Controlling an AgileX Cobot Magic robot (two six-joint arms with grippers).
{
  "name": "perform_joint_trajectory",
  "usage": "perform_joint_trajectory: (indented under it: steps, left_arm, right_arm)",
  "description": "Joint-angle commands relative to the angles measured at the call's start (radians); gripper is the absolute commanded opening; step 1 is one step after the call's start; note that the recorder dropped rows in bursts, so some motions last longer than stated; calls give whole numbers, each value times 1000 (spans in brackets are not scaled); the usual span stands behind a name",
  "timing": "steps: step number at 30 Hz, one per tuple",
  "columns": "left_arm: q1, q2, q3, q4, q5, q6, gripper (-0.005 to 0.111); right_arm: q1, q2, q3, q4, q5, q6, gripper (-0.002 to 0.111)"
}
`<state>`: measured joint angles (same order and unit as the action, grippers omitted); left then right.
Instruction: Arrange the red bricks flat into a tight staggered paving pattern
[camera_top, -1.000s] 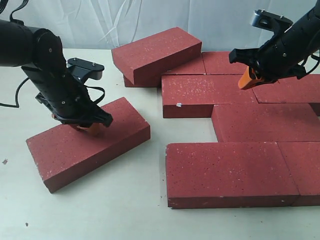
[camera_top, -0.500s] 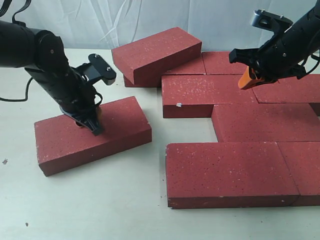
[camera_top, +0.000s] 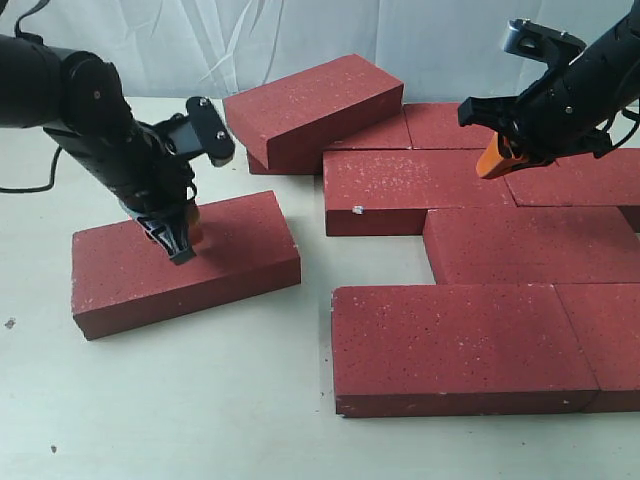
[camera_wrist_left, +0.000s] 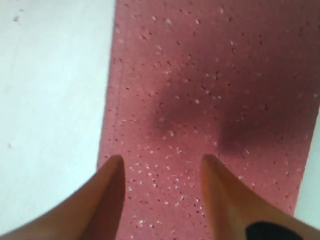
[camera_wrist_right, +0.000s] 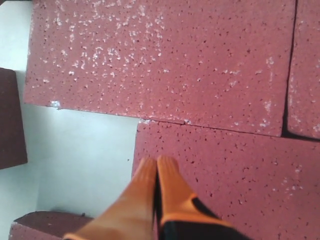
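My left gripper (camera_top: 178, 238), spread and clasping nothing, has swivelled the loose brick (camera_top: 240, 245) under its tips nearly parallel to the paved rows (camera_top: 500, 240) nearby, so sliding it in seems next.

A pale cream worktop (camera_top: 200, 400) fills most of the scene. It is smooth and matte, with a few tiny dark specks (camera_top: 10, 323) towards its left side. Behind it hangs a white cloth (camera_top: 170, 50), creased into soft folds, closing off the back. The light is even and diffuse, casting soft-edged shadows on the worktop.
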<state>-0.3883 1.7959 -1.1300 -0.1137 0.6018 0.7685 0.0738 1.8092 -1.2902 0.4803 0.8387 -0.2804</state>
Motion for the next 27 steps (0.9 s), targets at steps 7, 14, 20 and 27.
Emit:
perform_joint_trajectory:
  steps: [7, 14, 20, 27]
  left_arm:
    - [-5, -94, -78, -9, 74, -562, 46]
    - [-5, 5, -78, -23, 155, -671, 46]
    - [-5, 89, -78, -28, 155, -684, 46]
    - [-5, 136, -78, 71, 156, -471, 46]
  right_arm:
    - [-2, 0, 2, 3, -19, -6, -1]
    - [-2, 0, 2, 3, -19, -6, -1]
    - [-2, 0, 2, 3, -19, -6, -1]
    - [-2, 0, 2, 3, -19, -6, -1]
